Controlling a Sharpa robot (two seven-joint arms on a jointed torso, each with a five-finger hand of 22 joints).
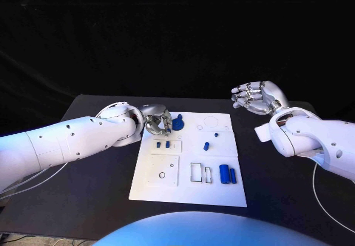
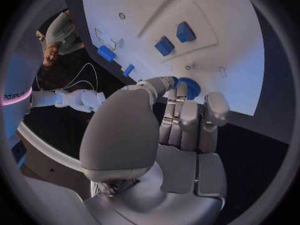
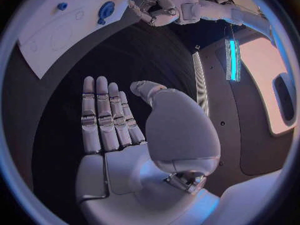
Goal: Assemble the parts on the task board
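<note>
Task board (image 1: 155,187): white plate at the middle of the black tabletop (image 1: 96,205), long side running near to far.

Left hand (image 1: 157,122): over the board's far left corner, fingers curled down toward the round blue part (image 1: 177,123). In the left wrist view the fingertips (image 2: 181,92) sit at that part's edge; they look to grip a small blue piece, not the round part.

Right hand (image 1: 255,97): raised off the board's far right side, well apart from it, fingers close together and partly curled, holding nothing.

Parts, far to near:
- Round blue part, far left, standing at the fingertips.
- Two small blue parts (image 1: 162,145) side by side in the raised left-hand panel.
- Small blue part (image 1: 206,146) near the board's middle, with a tiny blue piece (image 1: 216,135) just beyond it.
- Two blue cylinders (image 1: 229,174) lying side by side at the near right, beside an open rectangular slot (image 1: 197,172).

Progress, as judged: early to middle. Some small parts look seated; the cylinders lie loose, the slot and the ring hole (image 1: 162,175) at the near left stand unfilled, and a small blue piece looks to be in hand.
</note>
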